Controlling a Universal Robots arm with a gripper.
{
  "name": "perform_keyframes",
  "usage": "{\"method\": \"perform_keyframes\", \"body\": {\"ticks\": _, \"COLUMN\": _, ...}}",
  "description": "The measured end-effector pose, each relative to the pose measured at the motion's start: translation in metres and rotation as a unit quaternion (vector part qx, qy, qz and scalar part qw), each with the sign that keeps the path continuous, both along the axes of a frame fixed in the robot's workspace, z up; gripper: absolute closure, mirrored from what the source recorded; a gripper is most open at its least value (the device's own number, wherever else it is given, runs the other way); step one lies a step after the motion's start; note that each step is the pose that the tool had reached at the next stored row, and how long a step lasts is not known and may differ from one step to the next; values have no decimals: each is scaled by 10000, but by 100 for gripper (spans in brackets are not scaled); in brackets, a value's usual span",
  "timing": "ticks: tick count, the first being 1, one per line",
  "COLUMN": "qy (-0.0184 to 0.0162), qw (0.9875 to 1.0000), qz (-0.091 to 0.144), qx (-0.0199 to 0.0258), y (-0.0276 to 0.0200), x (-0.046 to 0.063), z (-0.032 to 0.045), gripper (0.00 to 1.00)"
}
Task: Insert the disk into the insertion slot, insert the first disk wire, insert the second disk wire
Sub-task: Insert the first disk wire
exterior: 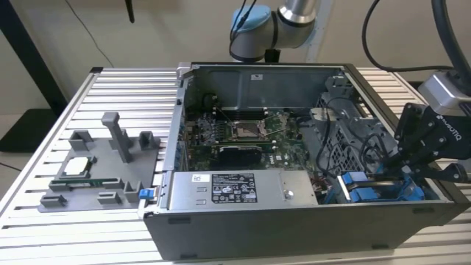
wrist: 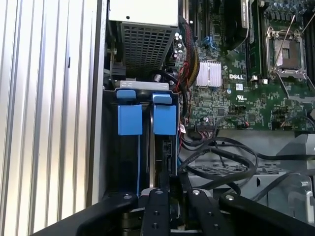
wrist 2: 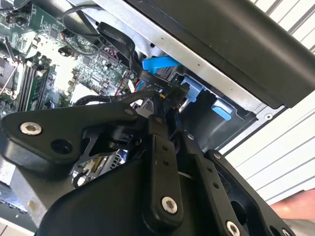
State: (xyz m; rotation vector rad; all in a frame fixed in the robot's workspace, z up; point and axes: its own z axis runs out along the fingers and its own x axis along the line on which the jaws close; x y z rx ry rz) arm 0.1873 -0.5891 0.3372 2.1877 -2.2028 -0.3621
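While the gripper [exterior: 389,170] hangs over the drive cage at the exterior view's right, near corner of the open case [exterior: 294,232], the disk [wrist: 164,119] sits in the insertion slot [wrist: 147,157]. It stands on edge. Its long axis runs from the power-supply box [exterior: 243,190] end towards the gripper, parallel to the case side wall. The blue carrier tab is at the power-supply end. Mostly the bright blue frame shows; the silver body is a dark, narrow edge down in the bay. A second blue carrier [wrist: 129,119] sits in the bay beside it, on the outer-wall side, and the motherboard [wrist: 231,93] lies on the other side.

In the second wrist view the gripper's fingers are drawn close together, pinching a black connector [wrist 2: 173,92] on a black wire [wrist 2: 120,42], just above the blue frame. I can't tell if the connector is seated. The case rests on a slatted worktop [exterior: 125,83].
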Motion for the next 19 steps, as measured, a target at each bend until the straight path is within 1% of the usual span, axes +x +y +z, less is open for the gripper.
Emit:
{"method": "perform_keyframes", "body": {"ticks": 8, "qy": -9, "qw": 10000, "qz": -13, "qx": -1, "y": 5, "x": -1, "z": -26, "gripper": 100}}
{"method": "perform_keyframes", "body": {"ticks": 12, "qy": -11, "qw": 10000, "qz": -16, "qx": 0, "y": 6, "x": -1, "z": -58, "gripper": 100}}
{"method": "perform_keyframes", "body": {"ticks": 15, "qy": -11, "qw": 10000, "qz": -18, "qx": -17, "y": 9, "x": -2, "z": -87, "gripper": 100}}
{"method": "perform_keyframes", "body": {"ticks": 18, "qy": -11, "qw": 10000, "qz": -19, "qx": -5, "y": 9, "x": -1, "z": -101, "gripper": 100}}
{"method": "perform_keyframes", "body": {"ticks": 19, "qy": -11, "qw": 10000, "qz": -18, "qx": -7, "y": 8, "x": -1, "z": -100, "gripper": 0}}
